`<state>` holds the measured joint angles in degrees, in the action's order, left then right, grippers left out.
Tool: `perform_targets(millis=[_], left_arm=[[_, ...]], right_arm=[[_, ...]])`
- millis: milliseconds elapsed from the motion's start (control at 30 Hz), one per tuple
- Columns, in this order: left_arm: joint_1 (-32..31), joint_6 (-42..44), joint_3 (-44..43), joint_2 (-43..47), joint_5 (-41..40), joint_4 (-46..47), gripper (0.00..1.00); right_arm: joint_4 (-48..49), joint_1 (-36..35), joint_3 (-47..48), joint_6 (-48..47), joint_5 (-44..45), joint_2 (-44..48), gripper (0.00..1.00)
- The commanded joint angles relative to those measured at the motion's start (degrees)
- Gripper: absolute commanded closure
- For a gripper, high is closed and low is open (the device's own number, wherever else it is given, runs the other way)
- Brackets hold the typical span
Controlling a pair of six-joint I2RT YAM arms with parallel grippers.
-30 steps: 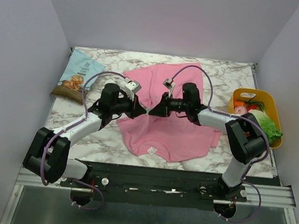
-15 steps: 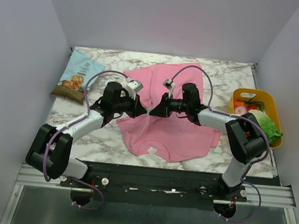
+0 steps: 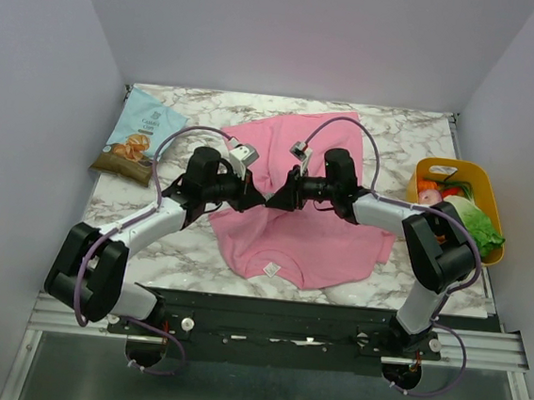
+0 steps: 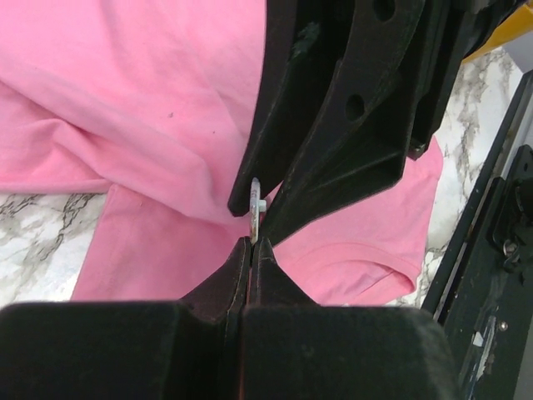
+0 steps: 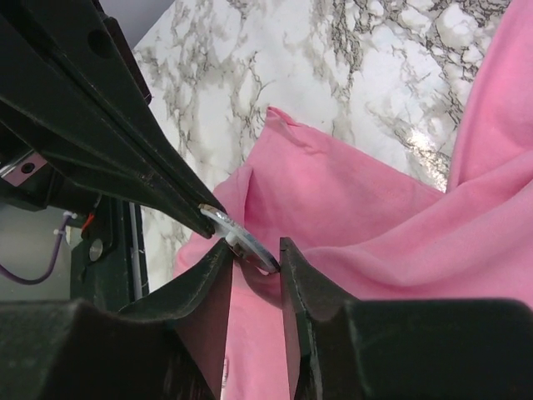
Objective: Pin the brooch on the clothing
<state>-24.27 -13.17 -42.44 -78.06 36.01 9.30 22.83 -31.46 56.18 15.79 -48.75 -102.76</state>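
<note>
We see the two arms meet tip to tip over the pink shirt (image 3: pixel 313 235), which lies rumpled on the table (image 3: pixel 401 137) with its neck toward the near edge. The left gripper (image 4: pixel 252 248) pinches the lower edge of the brooch (image 4: pixel 255 198), and the small disc shows edge-on in that wrist's camera. The right gripper (image 5: pixel 256 267) has its fingers a little apart on either side of the disc; we cannot tell whether they clamp it. A snack bag (image 3: pixel 141 137) lies far left and a yellow basket (image 3: pixel 438 166) far right
</note>
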Motion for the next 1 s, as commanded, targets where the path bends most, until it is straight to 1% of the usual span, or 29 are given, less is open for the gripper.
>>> perform_targets(millis=[0, 33, 67, 200, 300, 333, 433, 500, 733, 800, 967], left_arm=[[-1.92, -0.63, -0.11, 2.47, 0.21, 3.01, 1.00], [-1.92, -0.63, 0.42, 2.74, -0.41, 2.92, 1.00], [-1.92, -0.46, 0.60, 3.35, -0.85, 2.66, 1.00], [-1.66, -0.28, 1.83, 4.41, -1.64, 2.48, 1.00], [-1.57, -0.37, 2.53, 4.85, -1.38, 2.91, 1.00], [-1.57, -0.28, 2.79, 4.94, -1.29, 3.09, 1.00], [-1.48, -0.19, 3.32, 5.29, -0.94, 3.71, 1.00], [-1.48, -0.19, 3.50, 5.38, -0.33, 4.06, 1.00], [-1.30, 0.25, 3.59, 5.46, 0.55, 3.88, 1.00], [-1.22, 0.51, 3.76, 5.99, 0.64, 3.97, 1.00], [-1.13, 0.78, 4.90, 7.39, 1.08, 4.32, 1.00]], right_arm=[[1.43, -2.55, 1.83, -1.82, -1.44, 0.19, 0.59], [1.34, -2.55, 1.65, -2.17, -1.35, 0.37, 0.54], [1.25, -2.46, 1.30, -2.43, -1.35, 0.98, 0.52], [1.87, -2.46, 0.42, -2.61, -1.70, 2.56, 0.48], [2.75, -2.37, -0.54, -2.70, -1.26, 4.66, 0.41], [3.01, -2.29, -1.33, -3.04, -1.00, 5.28, 0.35], [3.53, -1.76, -3.35, -4.10, 0.32, 7.74, 0.26], [3.71, -1.15, -4.24, -4.45, 1.64, 9.06, 0.22], [4.15, 0.87, -6.08, -5.16, 0.59, 12.32, 0.20], [4.59, 1.93, -6.17, -5.16, -1.69, 12.23, 0.20], [10.91, 4.65, -7.14, -1.65, -10.03, 11.01, 0.20]])
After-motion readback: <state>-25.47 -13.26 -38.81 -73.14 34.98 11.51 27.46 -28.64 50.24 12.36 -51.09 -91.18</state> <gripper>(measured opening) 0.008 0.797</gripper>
